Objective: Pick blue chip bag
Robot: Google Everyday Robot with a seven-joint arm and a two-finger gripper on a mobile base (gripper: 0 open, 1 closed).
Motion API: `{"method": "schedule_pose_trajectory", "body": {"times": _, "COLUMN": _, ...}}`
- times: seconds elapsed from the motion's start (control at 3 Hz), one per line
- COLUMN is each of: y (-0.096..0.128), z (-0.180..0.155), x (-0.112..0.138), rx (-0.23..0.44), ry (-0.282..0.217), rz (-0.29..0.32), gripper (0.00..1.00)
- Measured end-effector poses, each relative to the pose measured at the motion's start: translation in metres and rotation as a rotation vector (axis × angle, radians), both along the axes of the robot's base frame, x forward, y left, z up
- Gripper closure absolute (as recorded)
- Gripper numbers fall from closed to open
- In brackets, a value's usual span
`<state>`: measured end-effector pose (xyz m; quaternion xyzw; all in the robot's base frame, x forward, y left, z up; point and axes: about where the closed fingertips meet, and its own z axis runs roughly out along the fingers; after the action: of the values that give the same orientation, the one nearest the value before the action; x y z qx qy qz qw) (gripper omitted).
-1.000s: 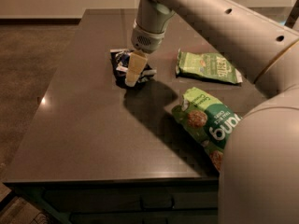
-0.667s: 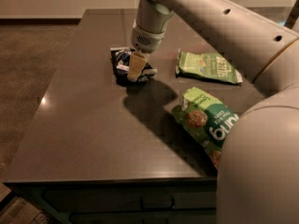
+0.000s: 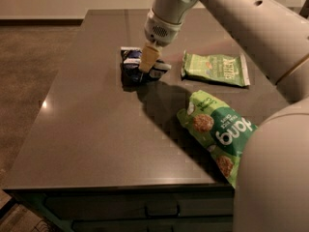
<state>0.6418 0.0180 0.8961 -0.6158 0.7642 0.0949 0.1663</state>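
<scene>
the gripper [image 3: 147,62] sits right on the blue chip bag [image 3: 129,65], which is just off the table [image 3: 96,129] toward its far side, so the lift has just begun.

gripper [image 3: 144,67]: on the blue chip bag [image 3: 129,62], upper middle of the frame; now slightly higher and further right than before
arm: drawn up with it
</scene>
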Motion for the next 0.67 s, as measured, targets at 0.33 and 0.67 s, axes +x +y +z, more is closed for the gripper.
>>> {"method": "schedule_pose_trajectory", "body": {"times": 0.33, "y": -0.013, "z": 0.035, "x": -0.013, "rx": 0.069, "ry": -0.011, "rz": 0.061, "gripper": 1.00}}
{"method": "schedule_pose_trajectory", "body": {"times": 0.67, "y": -0.020, "z": 0.074, "x": -0.026, "rx": 0.149, "ry": -0.036, "rz": 0.124, "gripper": 1.00}}
